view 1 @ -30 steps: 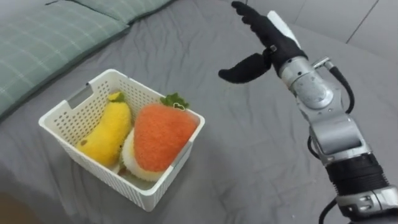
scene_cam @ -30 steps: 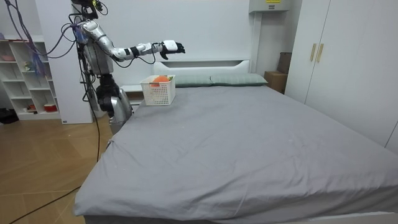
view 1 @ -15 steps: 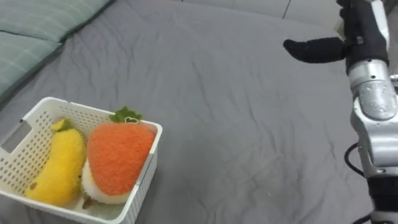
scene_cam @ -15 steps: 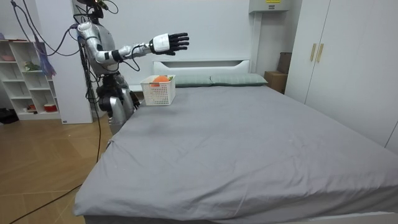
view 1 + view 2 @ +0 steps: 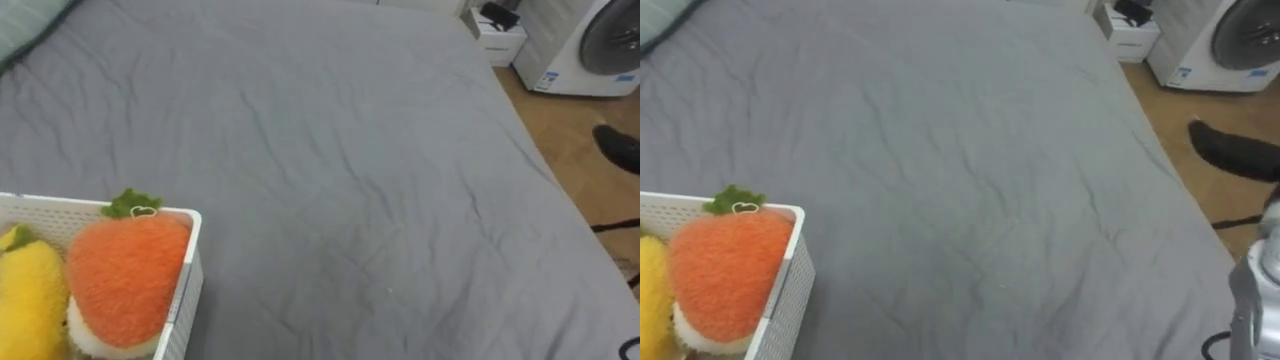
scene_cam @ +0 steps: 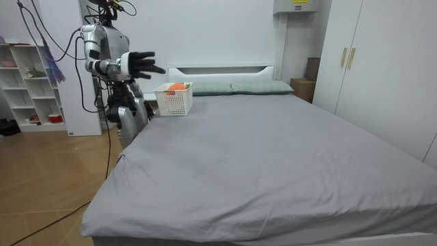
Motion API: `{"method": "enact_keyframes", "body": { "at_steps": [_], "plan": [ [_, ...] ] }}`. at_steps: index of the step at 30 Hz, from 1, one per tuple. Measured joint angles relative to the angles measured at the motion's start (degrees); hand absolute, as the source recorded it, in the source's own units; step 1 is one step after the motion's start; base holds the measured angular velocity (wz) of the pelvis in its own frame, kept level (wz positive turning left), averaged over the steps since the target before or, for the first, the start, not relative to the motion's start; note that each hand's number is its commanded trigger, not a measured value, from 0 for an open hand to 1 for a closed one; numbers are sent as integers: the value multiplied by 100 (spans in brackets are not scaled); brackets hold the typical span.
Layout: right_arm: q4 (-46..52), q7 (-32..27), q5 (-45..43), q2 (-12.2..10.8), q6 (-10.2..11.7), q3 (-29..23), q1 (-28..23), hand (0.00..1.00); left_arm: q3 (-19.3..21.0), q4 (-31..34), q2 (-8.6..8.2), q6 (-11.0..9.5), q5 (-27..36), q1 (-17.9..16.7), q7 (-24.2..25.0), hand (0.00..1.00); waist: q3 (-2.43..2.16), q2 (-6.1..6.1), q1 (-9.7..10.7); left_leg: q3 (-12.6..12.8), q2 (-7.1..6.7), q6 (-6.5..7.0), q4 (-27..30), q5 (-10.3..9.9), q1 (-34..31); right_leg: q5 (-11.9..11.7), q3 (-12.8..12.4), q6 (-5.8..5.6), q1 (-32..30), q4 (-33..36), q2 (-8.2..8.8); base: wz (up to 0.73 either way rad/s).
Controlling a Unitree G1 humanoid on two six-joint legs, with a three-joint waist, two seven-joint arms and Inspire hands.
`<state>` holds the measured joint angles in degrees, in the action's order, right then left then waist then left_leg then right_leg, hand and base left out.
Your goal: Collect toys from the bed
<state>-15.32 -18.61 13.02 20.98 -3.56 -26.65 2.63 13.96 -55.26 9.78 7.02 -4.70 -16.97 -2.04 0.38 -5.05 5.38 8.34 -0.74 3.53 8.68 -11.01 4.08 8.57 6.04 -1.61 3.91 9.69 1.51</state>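
Note:
A white slatted basket [image 5: 190,290] stands on the grey bed [image 5: 340,170] at the lower left of the eye views. It holds an orange plush toy with a green leafy top [image 5: 125,275] and a yellow plush banana [image 5: 30,300]. In the room view the basket [image 6: 174,100] sits near the head of the bed, beside me. My right hand [image 6: 140,63] is raised at chest height off the bed's side, fingers spread and holding nothing. One of its dark fingers [image 5: 1230,152] shows at the right edge, over the floor.
Green checked pillows [image 6: 252,87] lie along the headboard. Past the bed's far edge are wooden floor, a washing machine [image 5: 600,40] and a small white cabinet [image 5: 497,38]. A wardrobe [image 6: 369,61] and an open shelf [image 6: 27,82] stand by the walls.
My right arm has drawn back from over the bed towards my body, hand still open. My head has turned right, so the basket now sits at the lower left.

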Motion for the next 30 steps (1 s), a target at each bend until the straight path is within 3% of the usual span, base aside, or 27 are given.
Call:
{"method": "enact_keyframes", "body": {
  "at_steps": [5,8,9,12,18,22,27,30],
  "plan": [
    [-870,-221,98,-109,3,18,-622,0,-22,-3,-12,12,4,-80,-16,0,-14,49,54,92,15,-6,-7,-1,83,1,-115,2,18,-1,-20,-7],
    [-1578,-268,107,-390,160,116,-987,0,-59,-31,-14,11,67,-81,-61,0,-11,83,47,151,25,-11,-4,-7,78,-5,-158,11,21,-2,-27,-10],
    [-1925,-307,103,-534,194,172,-1139,0,-71,-50,-29,11,66,-82,-108,0,-32,83,39,164,31,-14,-8,-17,80,-3,-174,14,20,8,-33,-8],
    [-2727,-420,93,-844,198,203,-1323,0,-67,-55,-116,11,56,-141,-154,0,-16,157,51,194,39,-20,-1,-32,109,-12,-239,43,30,14,-46,-14],
    [-4402,-313,38,-926,229,581,-1415,0,-75,-213,-160,-5,42,-138,-170,0,-9,229,35,241,33,-28,4,-42,233,69,-290,118,73,16,-42,-2],
    [-4858,-103,8,-991,229,877,-1496,0,-72,-237,-160,-5,40,-122,-180,0,4,258,-34,239,36,-38,-6,-51,245,93,-279,120,86,3,-47,0],
    [-5611,466,-1001,-1036,7,1478,-1519,0,-72,-327,-212,20,-182,-45,-241,0,-81,313,-146,217,29,-39,-12,-65,265,94,-260,116,111,0,-52,1],
    [-5889,801,-1400,-1184,-242,1912,-1519,0,-93,-329,-225,100,-271,-15,-243,0,-69,331,-270,215,35,-46,-42,-69,347,95,-227,116,175,-6,-55,0]
  ]
}}
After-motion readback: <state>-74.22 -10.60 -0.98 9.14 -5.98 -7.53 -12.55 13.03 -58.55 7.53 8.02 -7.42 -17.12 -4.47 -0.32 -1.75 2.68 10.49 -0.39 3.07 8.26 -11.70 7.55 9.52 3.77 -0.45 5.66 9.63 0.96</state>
